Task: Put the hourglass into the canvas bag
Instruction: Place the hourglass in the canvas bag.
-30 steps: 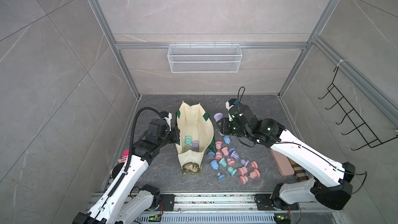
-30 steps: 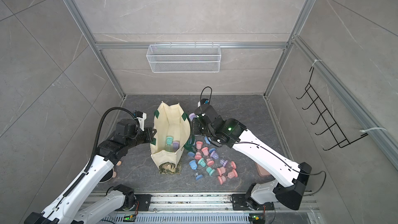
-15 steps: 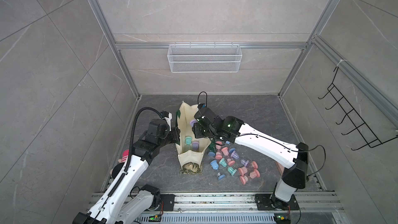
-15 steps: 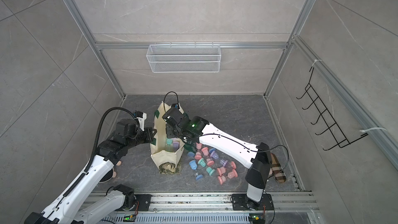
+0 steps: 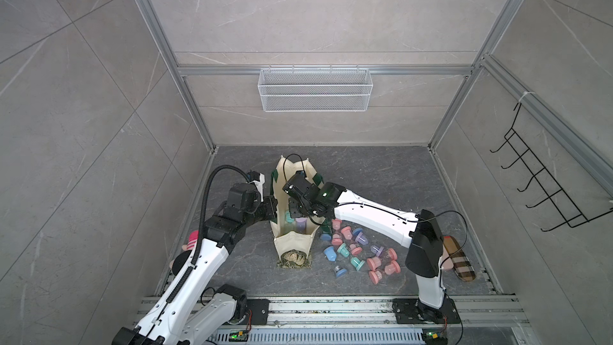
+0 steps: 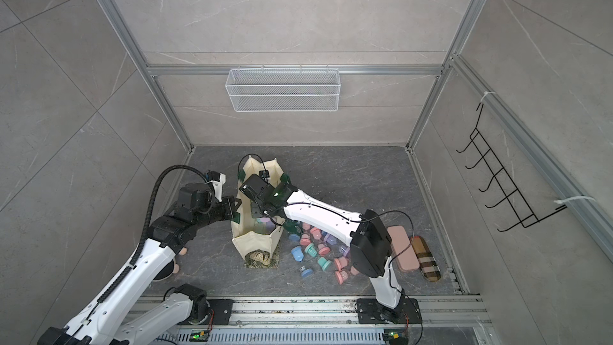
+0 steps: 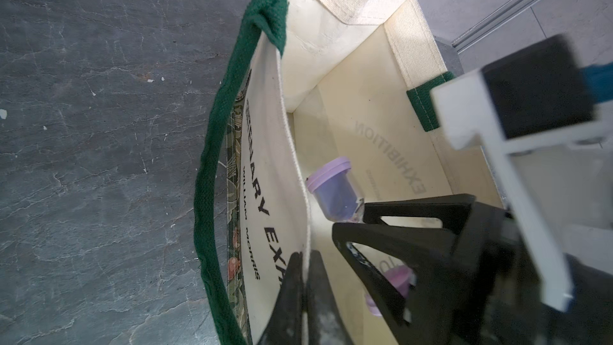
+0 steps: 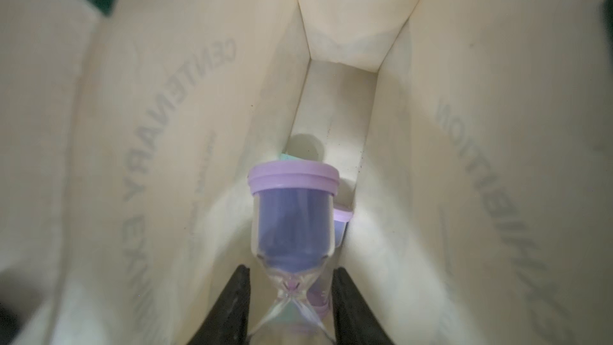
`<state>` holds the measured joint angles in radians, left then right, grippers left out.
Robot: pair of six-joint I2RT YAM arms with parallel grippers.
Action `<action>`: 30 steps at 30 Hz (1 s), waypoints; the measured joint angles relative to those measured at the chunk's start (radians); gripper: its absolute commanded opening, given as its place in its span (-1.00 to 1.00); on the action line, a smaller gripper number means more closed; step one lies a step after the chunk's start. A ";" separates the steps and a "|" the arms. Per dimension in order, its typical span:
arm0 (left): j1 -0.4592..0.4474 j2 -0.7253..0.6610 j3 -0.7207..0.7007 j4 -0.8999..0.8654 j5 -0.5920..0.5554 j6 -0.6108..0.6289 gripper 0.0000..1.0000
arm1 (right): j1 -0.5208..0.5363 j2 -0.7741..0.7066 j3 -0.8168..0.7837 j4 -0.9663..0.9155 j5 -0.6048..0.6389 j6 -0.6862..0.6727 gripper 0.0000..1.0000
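The cream canvas bag (image 5: 293, 243) (image 6: 257, 243) stands open on the floor with dark green straps. My left gripper (image 7: 306, 255) (image 5: 273, 205) is shut on the rim of the bag's left wall (image 7: 272, 147). Reaching down through the bag's mouth, my right gripper (image 8: 291, 270) (image 5: 293, 209) is shut on a purple hourglass (image 8: 293, 220) (image 7: 333, 187). It grips the upper bulb, and the purple cap points toward the bag's bottom. Under it lie a teal hourglass (image 8: 288, 157) and another purple one (image 8: 341, 224).
Several loose pink, blue, teal and purple hourglasses (image 5: 351, 247) lie on the floor right of the bag. A flat pink case (image 6: 403, 248) and a plaid case (image 6: 426, 258) lie near the right arm's base. A plush toy (image 5: 190, 243) sits by the left wall.
My right arm has swung left from beside the floor pile to over the bag and has gone down into it with the purple hourglass. The left gripper has kept its hold.
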<state>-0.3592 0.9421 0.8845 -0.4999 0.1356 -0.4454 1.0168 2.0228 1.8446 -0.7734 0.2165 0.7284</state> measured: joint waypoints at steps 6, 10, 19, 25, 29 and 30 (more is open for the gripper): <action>0.000 0.000 0.000 0.000 0.003 0.000 -1.00 | -0.016 0.072 0.003 -0.017 -0.002 0.026 -1.00; 0.000 0.000 0.000 0.000 0.003 0.000 -1.00 | -0.023 0.097 0.003 -0.023 -0.006 0.039 -1.00; 0.000 0.000 0.000 0.000 0.003 0.000 -1.00 | -0.024 0.105 0.003 -0.023 -0.023 0.043 -0.76; 0.000 0.000 0.000 0.000 0.003 0.000 -1.00 | -0.024 0.121 0.003 -0.023 -0.024 0.047 -0.38; 0.000 0.000 0.000 0.000 0.004 0.000 -1.00 | -0.024 0.122 0.003 -0.023 -0.027 0.047 -0.21; 0.000 0.000 0.000 0.000 0.004 0.000 -1.00 | -0.024 0.122 0.003 -0.023 -0.027 0.047 -0.15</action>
<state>-0.3592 0.9421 0.8845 -0.4999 0.1398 -0.4458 0.9924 2.1452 1.8481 -0.7963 0.1890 0.7750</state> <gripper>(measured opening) 0.057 0.392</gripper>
